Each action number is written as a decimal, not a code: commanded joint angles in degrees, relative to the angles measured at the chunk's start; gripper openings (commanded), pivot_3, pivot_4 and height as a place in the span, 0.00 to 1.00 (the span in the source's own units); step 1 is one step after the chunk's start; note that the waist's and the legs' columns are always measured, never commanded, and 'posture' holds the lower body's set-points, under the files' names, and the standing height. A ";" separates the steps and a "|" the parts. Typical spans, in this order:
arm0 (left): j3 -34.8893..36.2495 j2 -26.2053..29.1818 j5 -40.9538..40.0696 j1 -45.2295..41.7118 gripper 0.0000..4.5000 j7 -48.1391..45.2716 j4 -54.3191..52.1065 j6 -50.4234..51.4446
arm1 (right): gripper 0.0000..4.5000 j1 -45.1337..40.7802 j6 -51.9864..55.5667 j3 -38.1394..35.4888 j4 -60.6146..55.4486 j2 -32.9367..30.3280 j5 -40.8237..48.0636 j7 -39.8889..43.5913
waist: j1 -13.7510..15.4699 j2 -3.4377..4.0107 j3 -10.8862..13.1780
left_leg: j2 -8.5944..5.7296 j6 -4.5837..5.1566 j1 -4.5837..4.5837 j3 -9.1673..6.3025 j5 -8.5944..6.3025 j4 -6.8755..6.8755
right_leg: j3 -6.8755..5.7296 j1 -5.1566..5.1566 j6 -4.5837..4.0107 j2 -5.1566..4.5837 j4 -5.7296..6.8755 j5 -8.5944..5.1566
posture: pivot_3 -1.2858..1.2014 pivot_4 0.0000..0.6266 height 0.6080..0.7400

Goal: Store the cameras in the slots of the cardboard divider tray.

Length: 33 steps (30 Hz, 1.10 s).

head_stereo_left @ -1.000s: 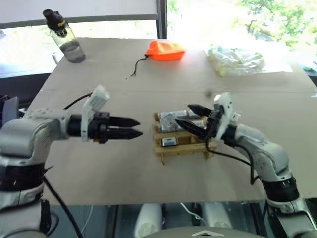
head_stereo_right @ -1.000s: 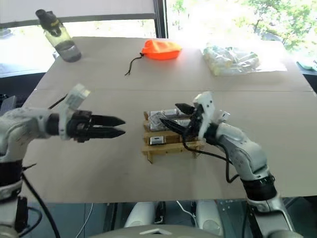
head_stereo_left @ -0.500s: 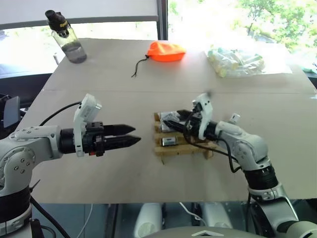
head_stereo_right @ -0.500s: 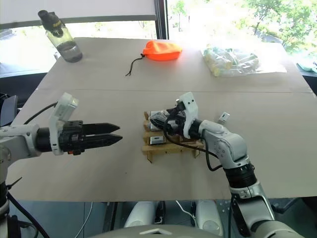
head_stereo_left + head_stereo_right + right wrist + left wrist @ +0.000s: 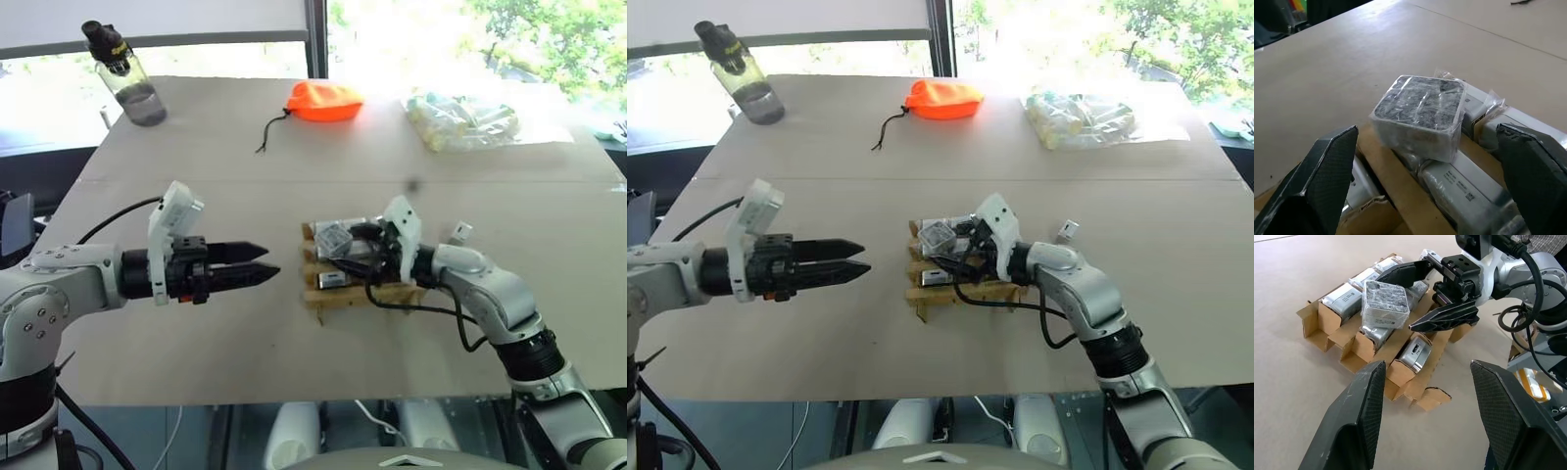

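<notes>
On the tray (image 5: 1400,377) several cameras (image 5: 1418,351) are slotted, one wrapped camera (image 5: 1385,305) is left loose on top, between spread right fingers (image 5: 1445,319); left fingers (image 5: 257,273) are parted, empty.

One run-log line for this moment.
left claw: open, beside tray | right claw: open around wrapped camera | camera: atop cardboard divider tray, unslotted | slots: several filled
</notes>
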 commanded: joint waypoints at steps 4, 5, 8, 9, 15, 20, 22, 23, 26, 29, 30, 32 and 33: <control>0.40 1.02 -1.50 -0.20 0.63 0.51 -0.05 -1.68 | 1.00 -0.31 -5.94 -0.08 -0.31 -0.47 -0.33 7.56 | 0.00 0.00 0.01 | 0.02 0.00 -0.03 -0.01 0.00 -0.02 | 0.00 -0.01 0.00 0.00 -0.05 0.00 | 0.52 0.24 0.89; 0.49 1.00 -1.55 -0.01 0.63 0.64 -0.04 -1.80 | 1.00 -0.71 -5.34 -0.41 0.17 -0.04 -0.37 7.10 | 0.00 0.00 0.00 | 0.02 0.00 -0.03 -0.01 0.00 -0.02 | 0.00 0.00 0.00 0.00 -0.05 0.00 | 0.52 0.24 0.89; 0.68 1.10 -1.83 0.47 0.63 0.90 -0.10 -2.10 | 1.00 -1.94 -2.74 -1.74 1.30 1.76 0.10 4.86 | -0.01 0.00 0.01 | 0.02 0.00 -0.02 0.00 0.00 -0.02 | 0.00 0.00 0.00 -0.01 -0.05 0.00 | 0.52 0.24 0.89; 0.74 1.14 -1.95 0.56 0.63 0.98 -0.12 -2.16 | 1.00 -2.45 -2.02 -1.98 1.58 2.21 0.20 4.42 | -0.02 0.00 0.01 | 0.02 0.00 -0.01 0.00 0.00 -0.02 | 0.00 0.00 0.00 -0.01 -0.04 0.00 | 0.52 0.24 0.89; 1.49 1.20 -2.56 1.72 0.63 1.71 -0.54 -2.49 | 1.00 -5.83 -2.62 -0.46 4.49 2.98 -2.08 5.40 | -0.04 0.01 0.01 | 0.02 -0.01 -0.02 0.00 0.00 -0.02 | 0.00 0.00 0.00 -0.01 -0.04 0.00 | 0.52 0.24 0.89; 2.27 1.43 -2.95 2.59 0.63 1.89 -0.74 -2.64 | 1.00 -6.69 -5.98 1.64 4.29 1.05 -2.44 12.76 | 0.00 0.02 0.02 | 0.02 -0.01 -0.08 -0.04 0.00 -0.03 | -0.01 -0.01 0.00 -0.02 -0.12 0.00 | 0.52 0.24 0.89; 2.47 1.51 -2.98 2.89 0.63 1.93 -0.79 -2.72 | 1.00 -6.37 -7.06 2.19 4.03 0.02 -2.76 15.17 | -0.01 0.02 0.02 | 0.01 -0.01 -0.07 -0.03 0.00 -0.04 | -0.03 -0.01 0.00 -0.02 -0.13 0.00 | 0.52 0.24 0.89; 2.61 1.54 -3.04 3.05 0.63 1.95 -0.83 -2.73 | 1.00 -6.14 -7.67 2.39 3.84 -0.45 -2.79 16.38 | -0.01 0.02 0.02 | 0.01 -0.01 -0.07 -0.02 0.00 -0.04 | -0.03 -0.01 0.00 -0.03 -0.13 0.00 | 0.52 0.24 0.89; 2.91 1.78 -3.15 3.53 0.63 1.87 -0.83 -2.89 | 1.00 -5.88 -8.58 2.16 3.72 -0.94 -2.56 18.08 | -0.02 0.02 0.02 | 0.02 -0.01 -0.06 -0.04 0.00 -0.04 | -0.03 -0.01 0.00 -0.02 -0.12 0.00 | 0.52 0.24 0.89; 2.93 2.09 -3.28 3.94 0.63 1.82 -0.80 -3.27 | 1.00 -6.51 -7.11 0.57 4.72 0.08 -2.19 16.37 | -0.03 0.02 0.02 | 0.03 -0.01 -0.05 -0.04 0.00 -0.04 | -0.03 -0.01 0.00 -0.02 -0.10 0.00 | 0.52 0.24 0.89; 2.87 2.19 -3.32 4.02 0.63 1.82 -0.81 -3.40 | 1.00 -6.94 -4.41 -0.72 4.77 0.99 -0.74 14.83 | -0.03 0.02 0.02 | 0.03 -0.01 -0.05 -0.03 0.00 -0.04 | -0.03 -0.01 0.00 -0.02 -0.10 0.00 | 0.52 0.24 0.89; 2.71 2.29 -3.46 4.07 0.63 1.88 -0.84 -3.63 | 1.00 -7.78 0.40 -3.00 5.11 2.71 1.63 12.06 | -0.03 0.02 0.02 | 0.03 -0.01 -0.05 -0.04 0.00 -0.04 | -0.03 -0.01 -0.01 -0.04 -0.10 0.00 | 0.52 0.24 0.89; 2.58 2.30 -3.52 4.02 0.63 1.93 -0.85 -3.74 | 1.00 -8.17 3.01 -3.78 5.34 3.14 2.50 11.04 | -0.04 0.02 0.02 | 0.03 -0.01 -0.05 -0.04 0.00 -0.04 | -0.03 -0.01 0.00 -0.04 -0.09 0.00 | 0.52 0.24 0.89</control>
